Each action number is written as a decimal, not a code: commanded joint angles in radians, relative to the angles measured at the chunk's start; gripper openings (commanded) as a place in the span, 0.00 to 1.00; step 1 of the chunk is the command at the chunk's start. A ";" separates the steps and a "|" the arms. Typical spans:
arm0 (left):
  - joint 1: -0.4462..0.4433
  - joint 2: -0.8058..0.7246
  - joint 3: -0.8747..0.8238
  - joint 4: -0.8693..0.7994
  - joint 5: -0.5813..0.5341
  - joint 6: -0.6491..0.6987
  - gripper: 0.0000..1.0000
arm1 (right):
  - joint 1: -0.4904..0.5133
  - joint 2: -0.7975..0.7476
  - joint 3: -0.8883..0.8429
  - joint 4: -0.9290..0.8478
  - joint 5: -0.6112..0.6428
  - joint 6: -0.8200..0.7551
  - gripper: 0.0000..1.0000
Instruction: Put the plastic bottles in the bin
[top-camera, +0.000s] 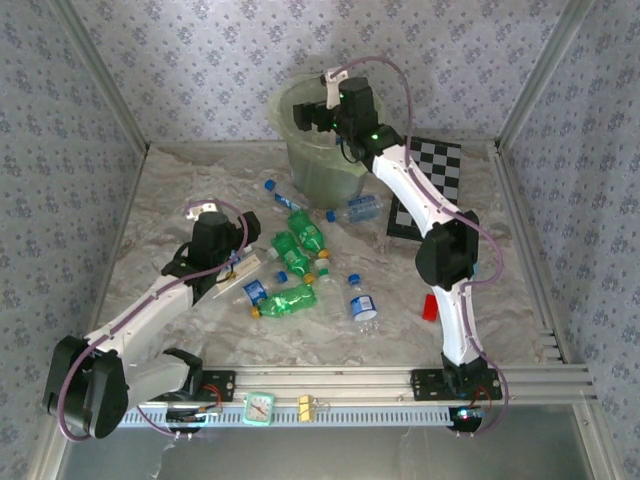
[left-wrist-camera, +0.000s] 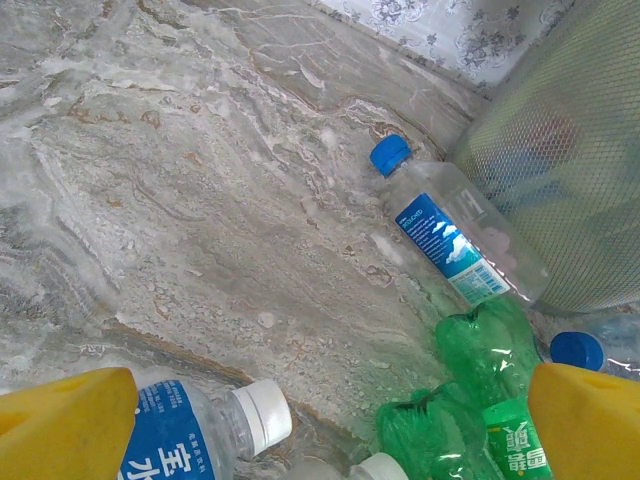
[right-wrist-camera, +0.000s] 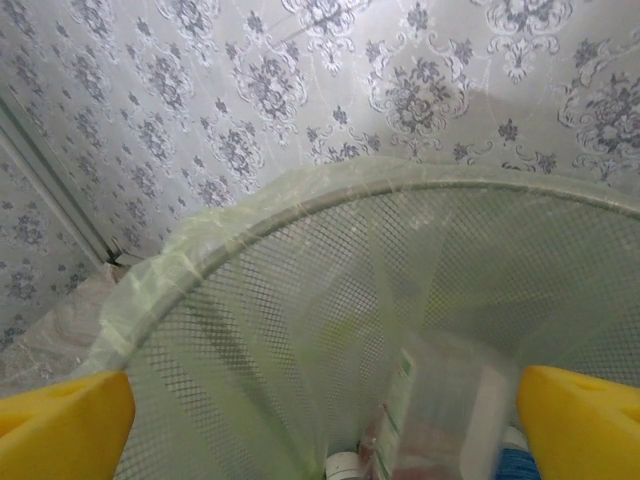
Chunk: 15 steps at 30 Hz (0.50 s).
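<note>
My left gripper (left-wrist-camera: 328, 428), spread at frame bottom over a white-capped bottle (left-wrist-camera: 205, 428), could pinch the green bottle (left-wrist-camera: 470, 360) too; right gripper (right-wrist-camera: 320, 425) spread above the bin (right-wrist-camera: 250, 225).

Bin (top-camera: 322, 172): round, pale green, translucent, bag-lined, upright at the table's far side.
Bottle inside (right-wrist-camera: 440, 410): clear, labelled, still falling; maybe two more below it, blurred through the bag.
Blue-capped bottle (left-wrist-camera: 455, 240): clear, on its side, just beside the bin's foot.
Green bottles (top-camera: 302, 236): crumpled, yellow caps, lying clustered mid-table.
Lone clear bottle (top-camera: 362, 306): blue cap, right of the cluster.
White-capped bottle (left-wrist-camera: 190, 430): blue label, lying between the spread fingers of my left pincer (left-wrist-camera: 320, 430).
</note>
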 joint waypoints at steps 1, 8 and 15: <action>0.004 0.004 0.033 -0.003 0.018 -0.012 1.00 | 0.018 -0.139 -0.031 0.009 -0.005 -0.031 1.00; 0.004 0.038 0.055 0.004 0.062 -0.033 1.00 | 0.030 -0.360 -0.307 0.104 0.029 -0.013 1.00; 0.003 0.077 0.068 0.053 0.127 -0.030 1.00 | 0.018 -0.633 -0.719 0.203 0.112 0.099 1.00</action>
